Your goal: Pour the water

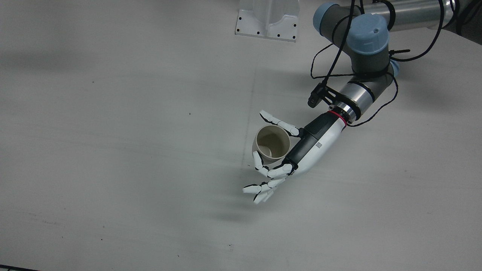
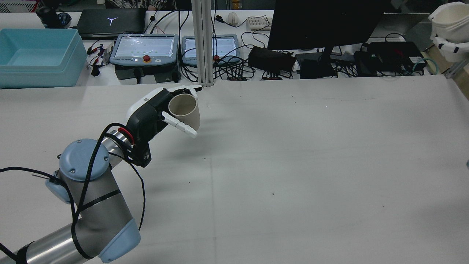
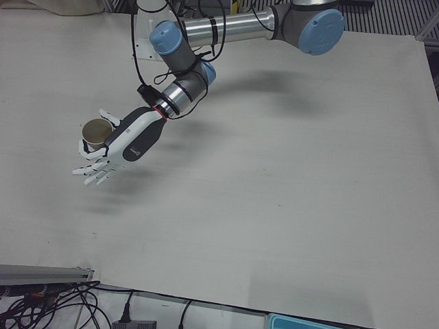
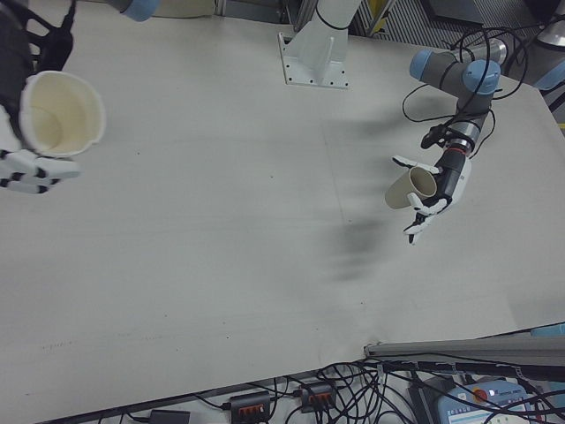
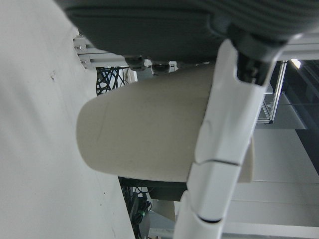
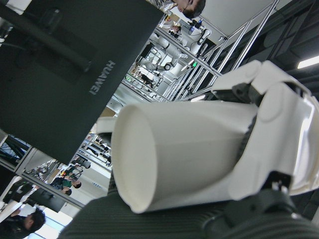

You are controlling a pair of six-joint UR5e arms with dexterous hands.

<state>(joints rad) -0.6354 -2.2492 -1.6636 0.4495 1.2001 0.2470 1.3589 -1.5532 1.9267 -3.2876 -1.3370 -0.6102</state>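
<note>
My left hand (image 1: 301,150) is shut on a beige paper cup (image 1: 273,145), thumb on one side and a finger on the other, the remaining fingers (image 1: 263,190) spread. The cup (image 2: 185,110) hangs above the table, tilted, with its mouth showing in the front view. The left hand view shows the cup's wall (image 5: 144,134) behind a white finger (image 5: 224,139). My right hand (image 2: 449,46) holds a white paper cup (image 2: 452,18) high at the table's right edge. That cup (image 4: 57,110) also sits in the right hand (image 4: 22,168) in the right-front view, mouth toward the camera.
A white arm pedestal (image 1: 267,22) stands at the table's robot side. Beyond the far edge are a teal bin (image 2: 36,55), two teach pendants (image 2: 146,49), a black monitor (image 2: 326,22) and tangled cables. The grey table (image 1: 131,150) spreads wide between the hands.
</note>
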